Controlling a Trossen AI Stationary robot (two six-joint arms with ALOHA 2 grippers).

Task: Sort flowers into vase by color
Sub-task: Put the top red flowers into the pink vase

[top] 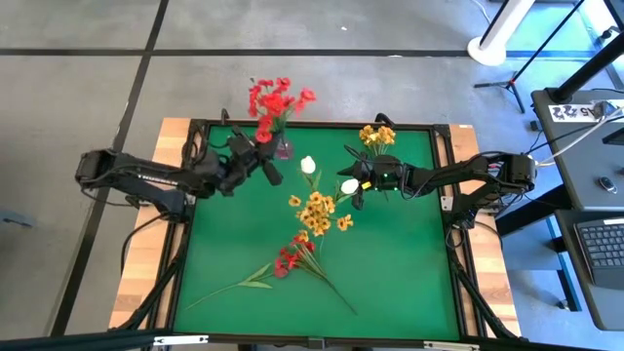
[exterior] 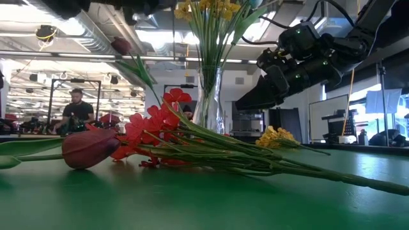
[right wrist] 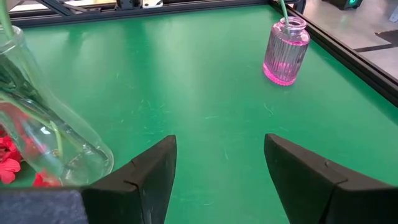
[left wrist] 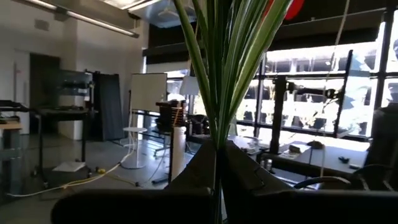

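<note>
My left tool, pressed together on green stems by the red bouquet; my right tool, spread and empty, over the green counter

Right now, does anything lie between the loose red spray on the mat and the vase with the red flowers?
Yes. The yellow-orange spray lies mid-mat between the red spray and the pink vase, with a white bud beyond it. The left gripper, jaws shut on stems of the red flowers, crowds the vase.
</note>
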